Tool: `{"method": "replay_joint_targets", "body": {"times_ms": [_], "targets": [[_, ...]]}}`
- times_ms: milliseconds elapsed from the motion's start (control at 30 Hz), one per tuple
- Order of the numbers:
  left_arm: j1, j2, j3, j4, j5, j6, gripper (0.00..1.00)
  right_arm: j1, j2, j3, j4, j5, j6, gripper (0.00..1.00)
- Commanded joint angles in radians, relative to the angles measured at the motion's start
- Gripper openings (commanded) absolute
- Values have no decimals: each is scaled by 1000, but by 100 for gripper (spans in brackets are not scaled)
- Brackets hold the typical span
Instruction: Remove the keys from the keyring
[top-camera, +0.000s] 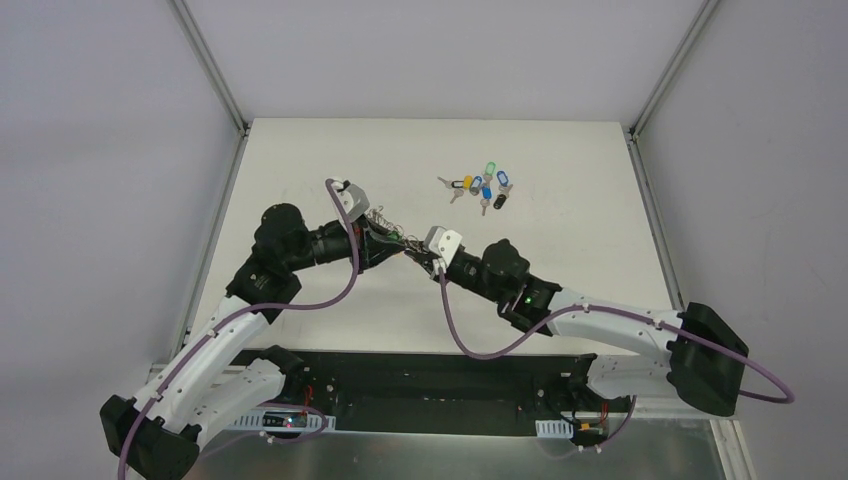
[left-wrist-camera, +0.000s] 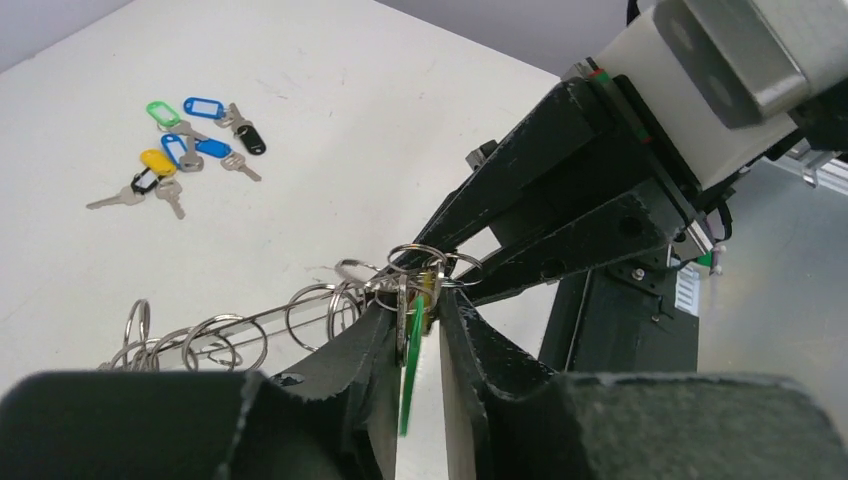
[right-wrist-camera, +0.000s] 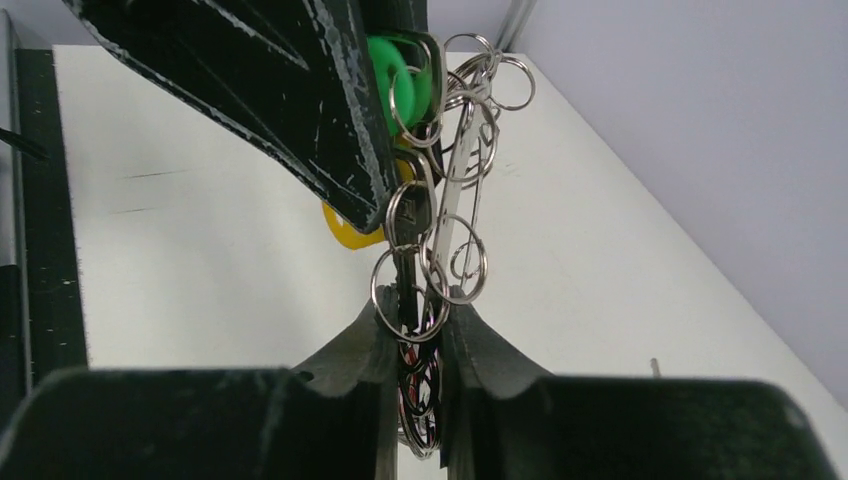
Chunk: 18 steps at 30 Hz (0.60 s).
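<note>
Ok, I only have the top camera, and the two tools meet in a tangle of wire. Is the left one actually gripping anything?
Observer: No. The left wrist camera shows the left tool opening around a green tag, with rings bunched at its tips.
Operator: And the right tool?
Observer: Its own camera shows the right tool pinched on wire loops at the edge of the keyring.
Operator: Any yellow tag in there?
Observer: A yellow tag peeks out from behind the left tool, among the loops.
</note>
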Motion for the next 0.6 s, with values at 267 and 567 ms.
{"method": "replay_joint_targets", "body": {"times_ms": [267,567], "targets": [[5,-15,-6,133,114,-37,43,59,-124,2,153,107,-402,0],[5,-48,-18,140,128,-10,46,58,-188,86,-10,58,-530,0]]}}
